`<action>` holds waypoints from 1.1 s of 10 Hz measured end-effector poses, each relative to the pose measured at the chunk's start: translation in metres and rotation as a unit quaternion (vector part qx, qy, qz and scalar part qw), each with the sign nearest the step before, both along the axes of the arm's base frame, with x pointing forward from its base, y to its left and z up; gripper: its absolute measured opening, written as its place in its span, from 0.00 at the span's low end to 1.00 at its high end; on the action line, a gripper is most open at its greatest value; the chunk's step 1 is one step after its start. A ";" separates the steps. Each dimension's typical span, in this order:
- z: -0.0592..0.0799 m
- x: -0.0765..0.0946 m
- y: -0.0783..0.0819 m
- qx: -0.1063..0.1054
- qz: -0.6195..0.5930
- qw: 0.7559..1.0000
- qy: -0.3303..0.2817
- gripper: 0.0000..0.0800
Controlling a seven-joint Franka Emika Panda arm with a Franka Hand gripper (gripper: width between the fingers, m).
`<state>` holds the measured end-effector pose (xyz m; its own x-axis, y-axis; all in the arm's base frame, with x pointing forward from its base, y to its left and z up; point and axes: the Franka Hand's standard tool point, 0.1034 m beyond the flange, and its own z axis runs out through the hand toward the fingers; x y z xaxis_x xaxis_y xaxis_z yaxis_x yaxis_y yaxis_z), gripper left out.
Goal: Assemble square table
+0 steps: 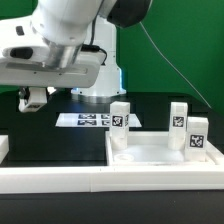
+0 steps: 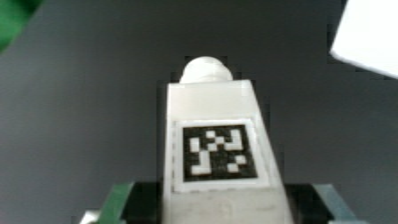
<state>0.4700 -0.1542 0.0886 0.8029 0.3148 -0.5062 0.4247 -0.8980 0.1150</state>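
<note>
While the arm hangs over the upper left of the exterior frame, the findings are as follows.

Gripper: the gripper (image 1: 33, 97) sits at the left edge of the exterior frame, above the black surface. In the wrist view its fingers (image 2: 128, 203) flank the lower end of a white leg (image 2: 217, 125), one on each side, clamped against it; the leg is grasped.

Held leg: white, blocky, with a black-white square tag facing the wrist camera and a rounded peg at its far end. It does not touch the table surface.

Square table top: the white slab (image 1: 165, 152) with raised rim lies at the lower right of the exterior frame.

Standing legs: three tagged legs stand upright at the slab, one at its left rear corner (image 1: 120, 120), one toward the right rear (image 1: 178, 118), one at the right edge (image 1: 197, 134). Whether they are seated cannot be told.

Marker board: the marker board (image 1: 88, 120) lies flat at frame centre, behind the slab.

Rail: a long white rail (image 1: 60, 180) crosses the lower frame.
</note>
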 end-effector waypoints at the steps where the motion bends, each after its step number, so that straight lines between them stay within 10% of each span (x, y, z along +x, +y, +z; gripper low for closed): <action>1: 0.001 0.001 -0.001 0.010 0.006 1.000 -0.027 0.36; 4: 0.001 0.007 -0.004 0.044 0.024 0.992 -0.117 0.36; 8: 0.013 0.033 0.038 0.046 -0.004 0.988 -0.147 0.36; 11: 0.012 0.034 0.041 0.045 -0.005 0.988 -0.150 0.36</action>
<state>0.5041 -0.1132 0.1007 0.9155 0.3394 -0.2161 0.3751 -0.9142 0.1534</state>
